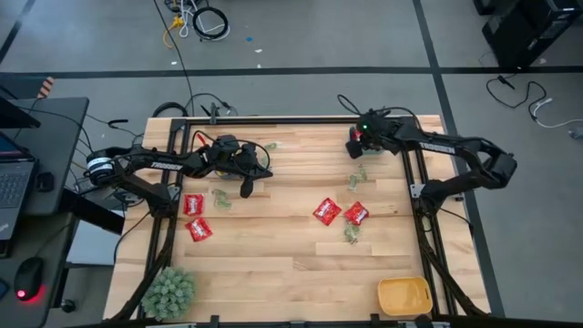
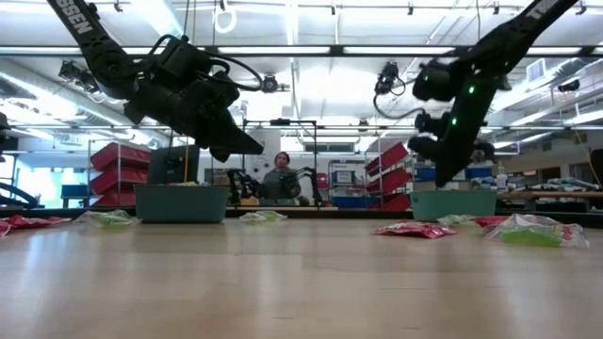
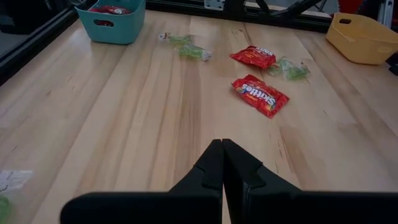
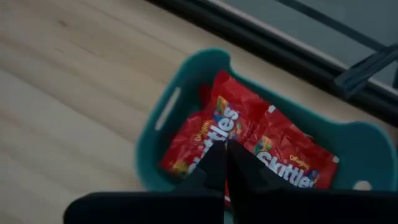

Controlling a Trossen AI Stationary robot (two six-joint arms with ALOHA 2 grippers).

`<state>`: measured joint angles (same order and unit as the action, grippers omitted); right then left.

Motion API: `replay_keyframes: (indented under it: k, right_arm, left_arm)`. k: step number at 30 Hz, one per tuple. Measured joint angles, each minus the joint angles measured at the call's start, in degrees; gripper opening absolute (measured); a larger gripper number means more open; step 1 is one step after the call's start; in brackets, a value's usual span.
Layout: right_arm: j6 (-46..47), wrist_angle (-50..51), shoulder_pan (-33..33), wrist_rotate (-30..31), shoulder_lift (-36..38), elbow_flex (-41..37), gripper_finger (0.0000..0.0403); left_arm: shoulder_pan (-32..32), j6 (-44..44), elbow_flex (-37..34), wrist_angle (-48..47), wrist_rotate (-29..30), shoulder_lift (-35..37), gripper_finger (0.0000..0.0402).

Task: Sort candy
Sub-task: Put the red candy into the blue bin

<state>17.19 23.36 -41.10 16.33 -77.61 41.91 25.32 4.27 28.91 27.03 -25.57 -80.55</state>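
Right tool (image 4: 225,163), clenched and empty, hangs above the teal bin (image 4: 163,118) near the table (image 1: 273,264) edge at 1 o'clock. Left tool (image 3: 222,163) clenched, bare wood ahead. Red candy (image 4: 249,140) fills the bin.

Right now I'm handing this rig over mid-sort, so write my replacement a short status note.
Left gripper: shut, empty, above bare table.
Right gripper: shut, empty, over the teal bin.
Done: red packets lie in that bin.
Left: two red packets mid-table, two more on the left side, pale green ones scattered. Yellow bin looks empty.
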Motion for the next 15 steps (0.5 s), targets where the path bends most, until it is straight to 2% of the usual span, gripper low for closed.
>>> replay_keyframes:
  k: [5,11,15]
  right_arm:
    - [0.8,-3.8,-0.8,2.9,-5.9,0.0,0.0001]
    - [0.7,-6.2,-1.7,1.9,-10.4,0.0,0.0]
    - [-0.1,-6.8,-1.7,1.9,-10.9,0.1,0.0]
  left_arm:
    - [0.0,0.0,0.0,0.0,0.0,0.0,0.0003]
    - [0.0,0.2,0.0,-2.3,0.1,0.0,0.0003]
    - [0.0,-0.1,0.0,-2.8,0.1,0.0,0.0003]
